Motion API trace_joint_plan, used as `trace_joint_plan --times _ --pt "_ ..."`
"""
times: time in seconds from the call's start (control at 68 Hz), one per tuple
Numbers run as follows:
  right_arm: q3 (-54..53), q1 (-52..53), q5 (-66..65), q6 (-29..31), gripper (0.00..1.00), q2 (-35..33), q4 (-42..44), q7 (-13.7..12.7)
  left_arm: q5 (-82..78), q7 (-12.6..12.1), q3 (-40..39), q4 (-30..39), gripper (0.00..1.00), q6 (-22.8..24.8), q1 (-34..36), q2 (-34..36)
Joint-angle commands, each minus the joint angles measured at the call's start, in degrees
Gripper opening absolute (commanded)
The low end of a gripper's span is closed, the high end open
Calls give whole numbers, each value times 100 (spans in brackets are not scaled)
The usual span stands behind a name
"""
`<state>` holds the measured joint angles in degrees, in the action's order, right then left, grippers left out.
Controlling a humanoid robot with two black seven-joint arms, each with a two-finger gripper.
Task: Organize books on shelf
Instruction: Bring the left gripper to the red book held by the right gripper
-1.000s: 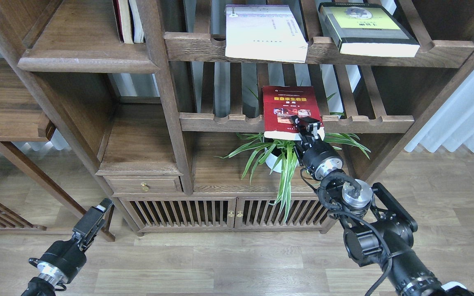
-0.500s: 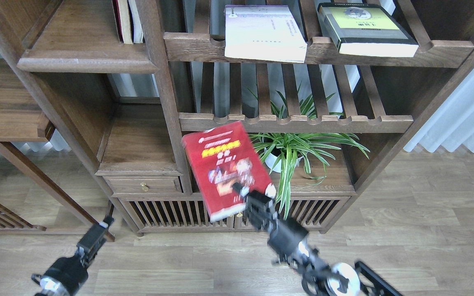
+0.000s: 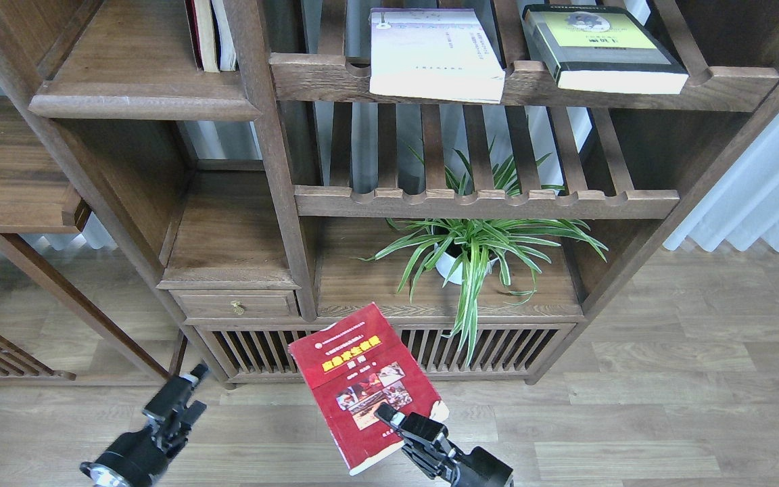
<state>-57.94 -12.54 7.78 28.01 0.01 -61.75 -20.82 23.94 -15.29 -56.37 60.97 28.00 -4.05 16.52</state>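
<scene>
My right gripper point(image 3: 399, 419) is shut on the lower right corner of the red book point(image 3: 356, 379) and holds it low in front of the cabinet, cover up and tilted. The white-lavender book point(image 3: 433, 54) lies flat on the upper slatted rack. The black-bordered book with the yellow-green cover point(image 3: 602, 47) lies to its right on the same rack. The solid plank shelf point(image 3: 139, 101) is at the upper left, with a few upright books point(image 3: 210, 34) at its right end. My left gripper point(image 3: 183, 396) is low at the left and empty; its fingers are too small and dark to tell apart.
A potted spider plant point(image 3: 474, 250) stands in the lower compartment under the middle slatted rack point(image 3: 484, 201). A small drawer point(image 3: 237, 304) and slatted cabinet doors point(image 3: 498, 348) lie below. A wooden side table point(image 3: 11, 182) is at the left and a white curtain point(image 3: 761, 189) at the right.
My right gripper has pulled the red book off the middle slatted rack and carried it down and left, to low in front of the cabinet. My left gripper has shifted slightly right.
</scene>
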Motion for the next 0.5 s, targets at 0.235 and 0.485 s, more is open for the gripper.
trace_joint_plan --times 0.235,0.485 --pt "344 -47 -277 -1 6 -1 -39 -9 190 70 547 56 95 0 256 -334" --pt "573 -47 -286 -1 6 -1 -92 -9 181 114 1277 -50 94 0 476 -413"
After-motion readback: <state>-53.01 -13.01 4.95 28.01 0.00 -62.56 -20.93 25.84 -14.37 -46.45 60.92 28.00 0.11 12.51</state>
